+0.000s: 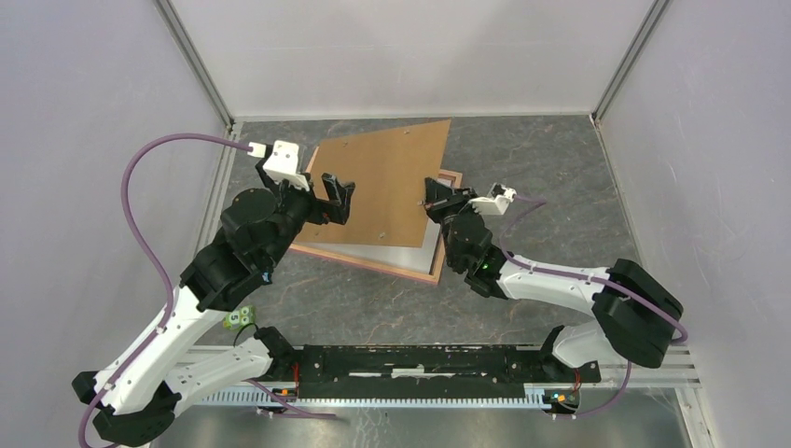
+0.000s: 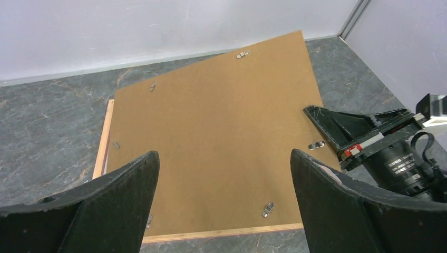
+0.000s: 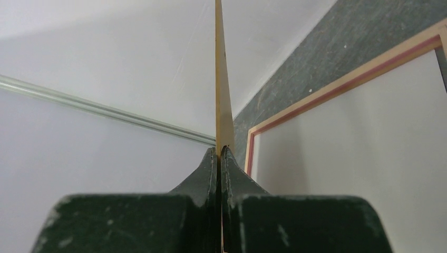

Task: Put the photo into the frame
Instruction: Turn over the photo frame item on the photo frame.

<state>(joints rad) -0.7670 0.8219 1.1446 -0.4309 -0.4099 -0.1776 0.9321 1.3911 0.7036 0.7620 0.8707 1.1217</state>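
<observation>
The salmon-edged frame (image 1: pixel 366 260) lies flat on the table. Inside it a white sheet (image 3: pixel 363 153) shows, which looks like the photo face down; no printed side is visible. A brown backing board (image 1: pixel 382 182) with small metal clips is tilted above the frame. My right gripper (image 1: pixel 431 202) is shut on the board's right edge, and in the right wrist view the board (image 3: pixel 222 79) stands edge-on between the closed fingers (image 3: pixel 219 149). My left gripper (image 2: pixel 224 154) hangs open over the board's near left part (image 2: pixel 216 121), touching nothing.
Grey walls enclose the marbled table (image 1: pixel 522 159) on three sides, with the left wall close to the frame. The frame's wooden near edge (image 2: pixel 211 233) lies well below my left fingers. The right arm's wrist (image 2: pixel 390 158) sits at the board's right side.
</observation>
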